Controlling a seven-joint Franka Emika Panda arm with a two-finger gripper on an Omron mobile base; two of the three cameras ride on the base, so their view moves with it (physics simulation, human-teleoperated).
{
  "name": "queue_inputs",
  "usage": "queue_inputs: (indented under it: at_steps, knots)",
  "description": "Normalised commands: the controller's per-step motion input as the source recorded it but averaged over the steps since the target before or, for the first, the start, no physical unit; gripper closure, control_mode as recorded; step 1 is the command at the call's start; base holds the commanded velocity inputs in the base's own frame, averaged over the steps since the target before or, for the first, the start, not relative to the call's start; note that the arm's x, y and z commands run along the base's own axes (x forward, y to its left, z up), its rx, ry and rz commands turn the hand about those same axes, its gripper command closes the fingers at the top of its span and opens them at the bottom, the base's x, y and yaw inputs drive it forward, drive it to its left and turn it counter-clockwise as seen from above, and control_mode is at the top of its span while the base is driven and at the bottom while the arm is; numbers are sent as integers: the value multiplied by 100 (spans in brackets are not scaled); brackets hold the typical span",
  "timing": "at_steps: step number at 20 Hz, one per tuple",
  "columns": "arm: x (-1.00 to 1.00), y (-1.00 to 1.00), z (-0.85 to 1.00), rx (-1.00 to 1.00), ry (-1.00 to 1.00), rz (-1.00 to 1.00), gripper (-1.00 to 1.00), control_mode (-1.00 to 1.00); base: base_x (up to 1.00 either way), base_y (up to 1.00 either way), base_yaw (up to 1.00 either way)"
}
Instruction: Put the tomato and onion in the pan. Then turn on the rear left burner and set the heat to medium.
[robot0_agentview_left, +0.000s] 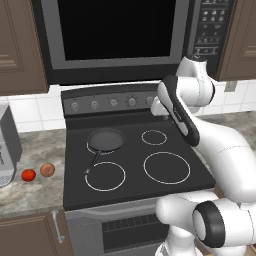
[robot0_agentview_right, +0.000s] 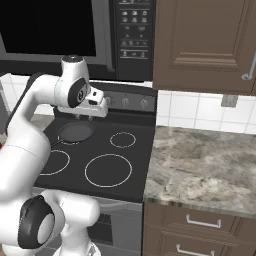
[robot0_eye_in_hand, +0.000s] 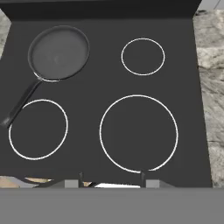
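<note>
The tomato (robot0_agentview_left: 28, 175) and the onion (robot0_agentview_left: 47, 170) lie side by side on the counter left of the stove, the tomato further left. The empty black pan (robot0_agentview_left: 106, 140) (robot0_agentview_right: 76, 132) (robot0_eye_in_hand: 59, 52) sits on the rear left burner (robot0_eye_in_hand: 52, 80), whose white ring shows at the pan's near edge. Its handle points toward the front left ring. My gripper (robot0_agentview_right: 84, 118) (robot0_eye_in_hand: 111, 177) hangs high over the front middle of the stovetop, pointing down. It is open, its tips apart with nothing between them, and far from both vegetables.
Two large rings and a small rear right ring (robot0_agentview_left: 154, 137) mark the black glass. A row of knobs (robot0_agentview_left: 113, 102) runs along the stove's back panel. A grey appliance (robot0_agentview_left: 6, 150) stands left of the tomato. Granite counter (robot0_agentview_right: 200, 160) lies right of the stove, a microwave above.
</note>
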Motion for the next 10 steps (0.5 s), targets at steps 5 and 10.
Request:
queue_inputs:
  at_steps: [5, 10]
  knots:
    - [-10, 6, 0, 0, -1, 0, -100, -100, 0, 0, 0]
    - [-18, 30, -4, 0, -1, 0, -100, -100, 0, 0, 0]
